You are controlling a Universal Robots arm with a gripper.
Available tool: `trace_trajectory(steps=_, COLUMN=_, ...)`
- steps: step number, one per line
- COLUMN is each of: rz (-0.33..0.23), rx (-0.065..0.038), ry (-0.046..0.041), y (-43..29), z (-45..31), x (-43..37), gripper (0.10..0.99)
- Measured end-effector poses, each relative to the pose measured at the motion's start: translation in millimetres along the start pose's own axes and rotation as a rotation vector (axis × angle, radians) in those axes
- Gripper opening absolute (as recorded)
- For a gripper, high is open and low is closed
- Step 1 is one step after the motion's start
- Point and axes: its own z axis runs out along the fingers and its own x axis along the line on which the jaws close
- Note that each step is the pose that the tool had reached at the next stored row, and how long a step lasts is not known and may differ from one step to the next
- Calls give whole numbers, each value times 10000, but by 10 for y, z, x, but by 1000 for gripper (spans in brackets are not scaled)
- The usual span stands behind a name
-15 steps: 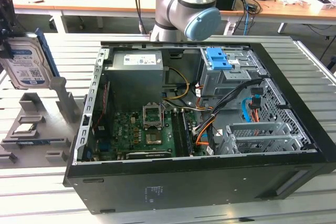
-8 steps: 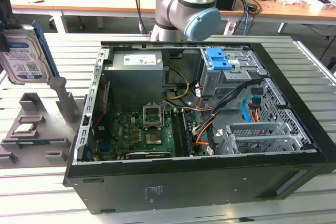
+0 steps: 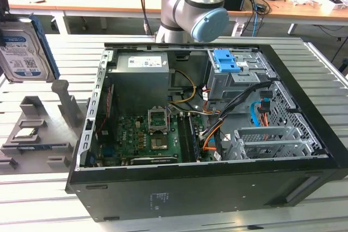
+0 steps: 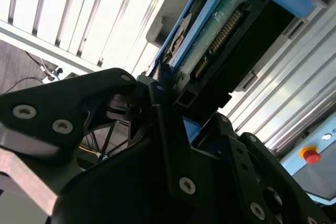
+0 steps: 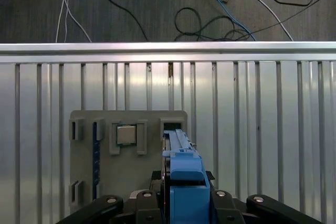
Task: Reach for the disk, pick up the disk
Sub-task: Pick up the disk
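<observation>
Clenching the disk [image 3: 22,47] firmly, the end effector [image 4: 168,93] holds it upright over the grey fixture [image 5: 131,182] on the slatted counter [image 5: 262,129]

The grey arm [image 3: 187,6], its joint capped in pale blue, bends at the top centre of the exterior view. In both wrist views the black gripper [image 5: 181,199] is clamped on the disk [image 4: 223,24], jaws against its sides.
</observation>
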Motion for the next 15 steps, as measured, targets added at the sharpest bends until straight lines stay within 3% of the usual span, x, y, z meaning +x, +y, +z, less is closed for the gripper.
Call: trace_trajectory(steps=15, rz=0, rx=0, ry=0, y=13, z=-323, x=0, gripper=369)
